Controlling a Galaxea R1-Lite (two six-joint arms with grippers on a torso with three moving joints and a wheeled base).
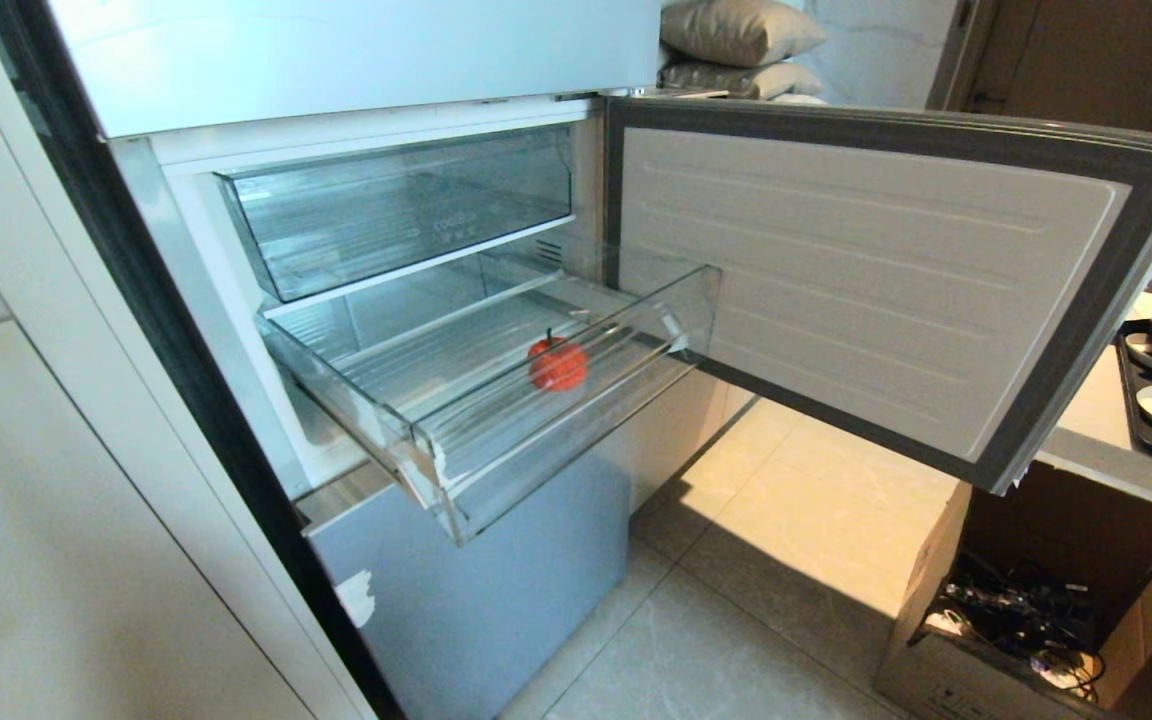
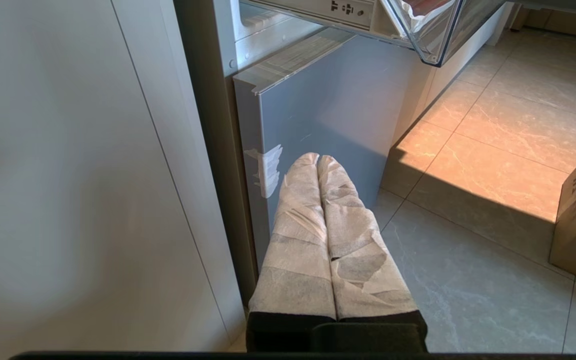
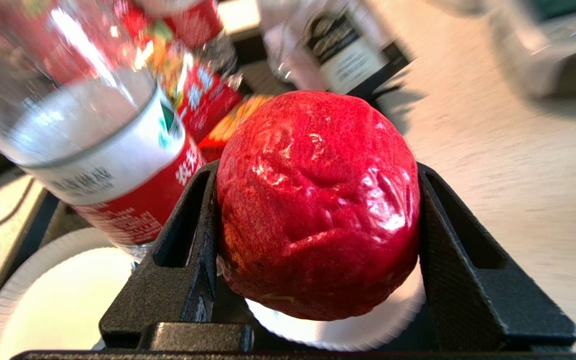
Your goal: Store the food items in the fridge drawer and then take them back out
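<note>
The fridge drawer [image 1: 456,440] stands pulled out below the taller clear bin [image 1: 396,215], the fridge door [image 1: 876,280] swung wide. One small red-orange fruit [image 1: 557,364] still rests on its ribbed floor, so taking out looks partly done. The right pincer [image 3: 318,240], outside the head view, is clamped on a wrinkled dark-red fruit [image 3: 318,200] above a desk [image 3: 508,165] crowded with a water bottle [image 3: 98,150] and white plates [image 3: 48,290]; that fruit is about to be set down, then the other comes out. The left pincer [image 2: 318,165] hangs closed and empty near the floor.
</note>
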